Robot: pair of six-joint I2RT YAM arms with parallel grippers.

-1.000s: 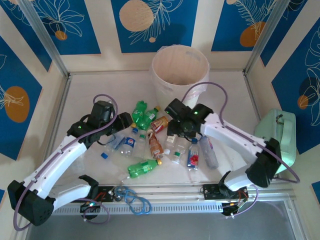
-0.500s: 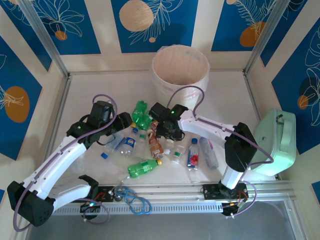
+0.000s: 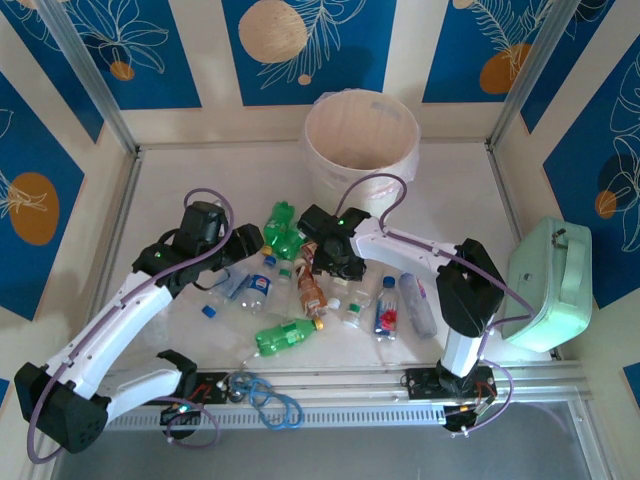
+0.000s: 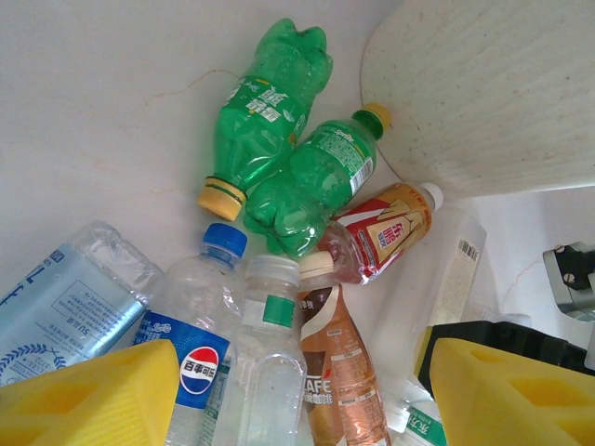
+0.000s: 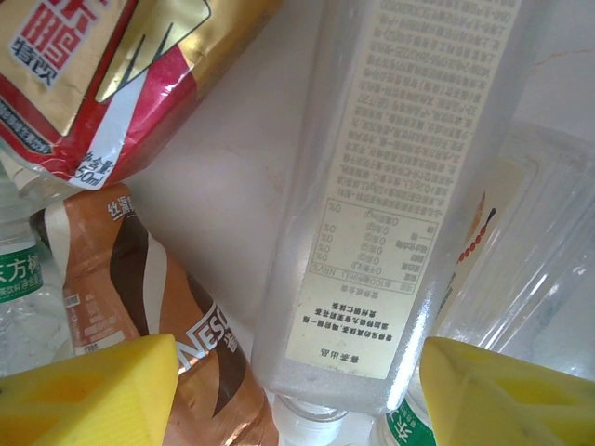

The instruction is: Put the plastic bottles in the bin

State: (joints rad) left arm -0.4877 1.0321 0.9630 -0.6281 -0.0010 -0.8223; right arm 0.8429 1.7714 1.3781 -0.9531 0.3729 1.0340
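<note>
Presently at pick-up stage: right gripper (image 5: 297, 372), fingers spread, straddles a clear white-labelled bottle (image 5: 400, 186) in the pile of plastic bottles (image 3: 310, 292) mid-table. Next move, by my judgement: close, lift, carry toward twelve o'clock. Amber bottles (image 5: 139, 297) crowd that grasp. Left gripper (image 4: 302, 381), likewise spread, hovers at the pile's nine o'clock. Bin (image 3: 335, 180) stands at twelve; mint-green case (image 3: 550, 280) at three.

The plastic bottles (image 3: 310, 295) lie clustered before the bin (image 3: 322, 178).
</note>
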